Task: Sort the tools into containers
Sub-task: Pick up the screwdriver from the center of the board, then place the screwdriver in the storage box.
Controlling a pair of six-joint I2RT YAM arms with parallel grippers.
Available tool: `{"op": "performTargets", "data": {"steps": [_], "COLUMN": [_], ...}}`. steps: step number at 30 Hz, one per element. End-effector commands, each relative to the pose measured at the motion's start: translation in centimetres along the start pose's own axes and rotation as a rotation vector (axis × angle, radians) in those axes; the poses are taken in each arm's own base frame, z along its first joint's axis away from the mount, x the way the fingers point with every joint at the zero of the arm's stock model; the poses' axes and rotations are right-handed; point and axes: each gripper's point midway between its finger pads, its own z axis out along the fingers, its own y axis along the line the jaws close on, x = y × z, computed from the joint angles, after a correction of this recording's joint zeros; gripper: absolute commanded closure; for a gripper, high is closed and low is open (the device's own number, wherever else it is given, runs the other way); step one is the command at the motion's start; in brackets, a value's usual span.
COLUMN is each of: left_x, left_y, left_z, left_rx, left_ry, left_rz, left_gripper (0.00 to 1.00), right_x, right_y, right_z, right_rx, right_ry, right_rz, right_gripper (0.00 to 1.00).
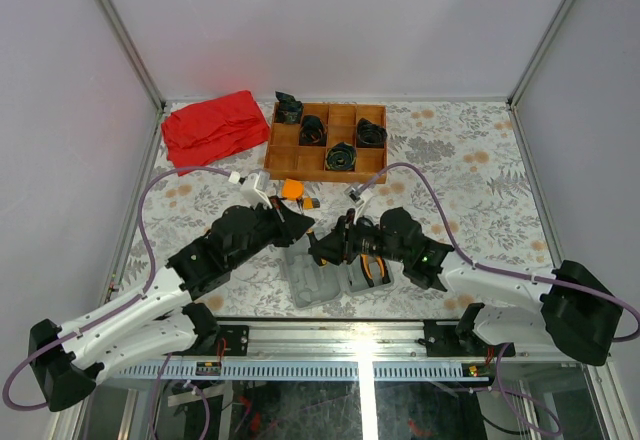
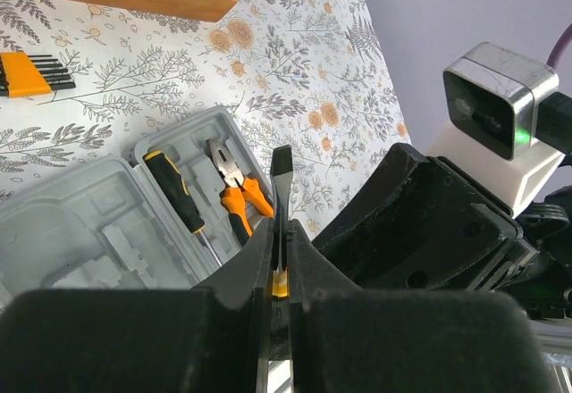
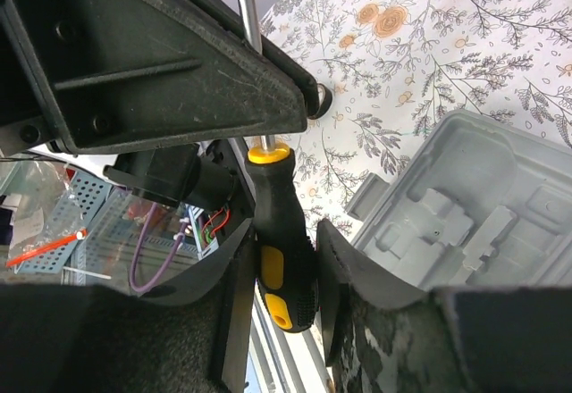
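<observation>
A black-and-yellow screwdriver hangs between both grippers above the open grey tool case. My left gripper is shut on its metal shaft, and the flat blade tip sticks out past the fingers. My right gripper has its fingers against both sides of the handle. In the top view the two grippers meet over the case. Orange-handled pliers and a second screwdriver lie in the case's recesses. An orange tape measure sits on the table behind.
A brown wooden tray holding black coiled bundles stands at the back. A red cloth lies at the back left. An orange hex-key set rests on the floral tablecloth near the tray. The right arm's camera housing is close to my left gripper.
</observation>
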Motion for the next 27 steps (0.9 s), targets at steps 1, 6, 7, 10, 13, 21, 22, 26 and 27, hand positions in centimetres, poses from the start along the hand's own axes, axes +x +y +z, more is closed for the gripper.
{"op": "performTargets", "data": {"steps": [1,6,7,10,13,21,22,26,27], "left_x": [-1.1,-1.3,-1.3,-1.4,-1.7,-2.5,-2.4,-2.2,-2.1], "left_y": [-0.9,-0.5,-0.4,-0.2,0.3,2.1,2.4,4.5,5.0], "left_z": [-0.2,-0.4,-0.5,-0.7,-0.9,-0.7,-0.6,0.1,0.3], "left_rx": [0.032,0.012,0.008,-0.003,-0.028,-0.117,-0.127,-0.176,-0.186], "left_ry": [-0.049,-0.054,-0.054,-0.062,-0.073,-0.067,-0.059,-0.018,-0.005], "left_rz": [-0.017,-0.013,-0.011,-0.01,-0.002,0.019,0.016,-0.02,-0.032], "left_gripper": [0.97,0.61,0.57,0.48,0.43,0.36,0.36,0.35,0.35], "right_x": [-2.2,-2.9,-3.1,-3.3,-3.3,-3.1,-3.0,-2.5,-2.3], "right_y": [0.8,-0.8,-1.2,-2.5,-3.6,-5.6,-5.8,-7.0,-7.1], "right_z": [-0.3,-1.3,-1.5,-2.1,-2.7,-4.1,-4.3,-5.1,-5.3], "right_rx": [0.002,0.115,0.138,0.223,0.286,0.406,0.424,0.497,0.507], "right_ry": [-0.073,-0.118,-0.126,-0.146,-0.156,-0.169,-0.167,-0.15,-0.145], "right_rz": [-0.027,-0.012,-0.01,-0.001,0.002,0.017,0.021,0.036,0.038], "right_gripper": [0.85,1.0,1.0,1.0,1.0,1.0,1.0,1.0,1.0]}}
